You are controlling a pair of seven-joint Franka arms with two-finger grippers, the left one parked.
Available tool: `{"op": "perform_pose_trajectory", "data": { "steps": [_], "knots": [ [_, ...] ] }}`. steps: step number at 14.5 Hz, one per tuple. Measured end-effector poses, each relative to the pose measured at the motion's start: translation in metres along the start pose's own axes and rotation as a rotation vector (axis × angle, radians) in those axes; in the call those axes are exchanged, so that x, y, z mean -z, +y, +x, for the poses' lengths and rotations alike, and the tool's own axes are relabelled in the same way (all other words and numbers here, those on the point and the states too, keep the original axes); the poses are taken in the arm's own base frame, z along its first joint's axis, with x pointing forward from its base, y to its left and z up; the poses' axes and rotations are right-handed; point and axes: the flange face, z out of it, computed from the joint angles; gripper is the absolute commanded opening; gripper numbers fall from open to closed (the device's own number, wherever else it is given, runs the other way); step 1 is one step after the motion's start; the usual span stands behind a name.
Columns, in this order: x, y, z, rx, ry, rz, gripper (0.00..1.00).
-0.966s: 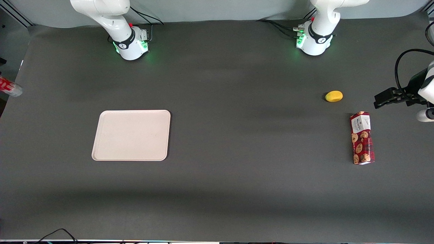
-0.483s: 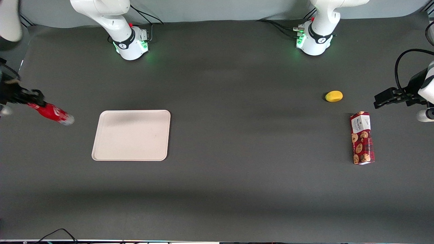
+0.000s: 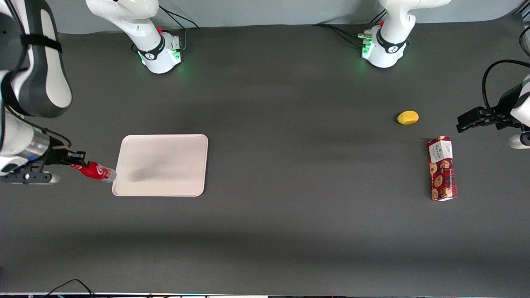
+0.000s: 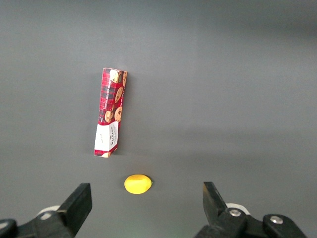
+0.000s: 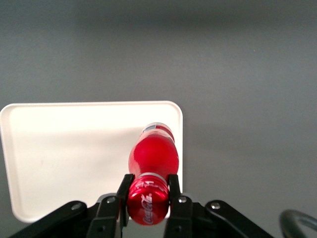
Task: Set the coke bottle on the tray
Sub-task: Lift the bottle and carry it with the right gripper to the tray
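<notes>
My right gripper [image 3: 71, 161] is shut on the cap end of the coke bottle [image 3: 93, 171], a slim red bottle with white script. It holds the bottle upright in the air, its silvery base pointing down. In the front view the base is at the tray's edge on the working arm's side. In the right wrist view the fingers [image 5: 125, 187] clamp the red cap, and the bottle [image 5: 153, 153] hangs over the tray's rim [image 5: 94, 104]. The tray is pale cream, flat and has nothing on it.
A red cookie box [image 3: 442, 168] and a small yellow lemon-like object [image 3: 408, 117] lie toward the parked arm's end of the table; both also show in the left wrist view, box [image 4: 110, 112], yellow object [image 4: 137, 184]. The arm bases [image 3: 159, 51] stand farthest from the front camera.
My right gripper has carried the bottle in from the table's edge at the working arm's end toward the tray, and nearer the front camera. A shadow now falls on the tray.
</notes>
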Motion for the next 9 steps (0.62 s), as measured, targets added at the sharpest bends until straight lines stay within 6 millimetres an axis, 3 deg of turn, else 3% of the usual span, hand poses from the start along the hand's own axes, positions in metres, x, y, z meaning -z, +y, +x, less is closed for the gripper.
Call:
{"op": "perform_pose_trajectory", "data": {
  "steps": [3,9],
  "knots": [
    [-0.038,-0.002,0.013,0.000,0.000,0.005,0.00],
    [-0.078,-0.004,0.018,-0.001,-0.027,0.014,0.00]
  ]
}}
